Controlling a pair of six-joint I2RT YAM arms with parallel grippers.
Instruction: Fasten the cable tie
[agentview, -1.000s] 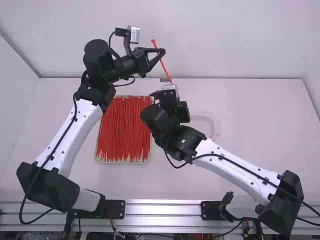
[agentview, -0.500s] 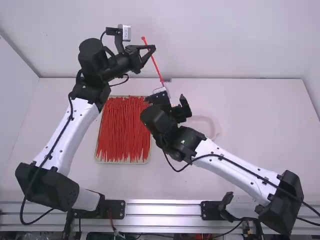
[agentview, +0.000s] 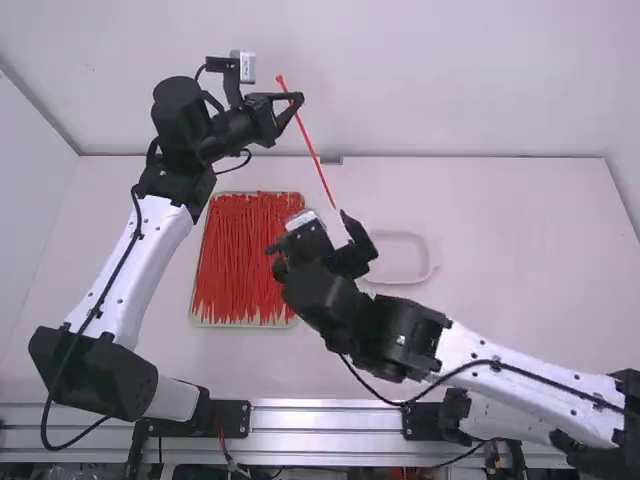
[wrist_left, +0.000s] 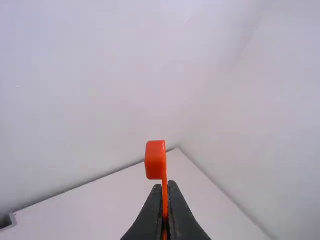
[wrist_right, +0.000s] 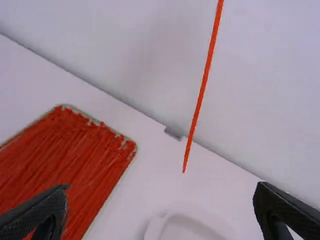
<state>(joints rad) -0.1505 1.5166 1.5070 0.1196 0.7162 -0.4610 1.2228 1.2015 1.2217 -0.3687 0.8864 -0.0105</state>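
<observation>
Cable tie hangs pinched in left fingers, near parted right fingers.

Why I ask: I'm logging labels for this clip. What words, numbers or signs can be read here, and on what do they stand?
No text can be read in any view.
White camera box on the left arm's wrist: any print is too small to read.
Red cable tie: no print visible.
Tray of spare ties: no print visible.
</observation>
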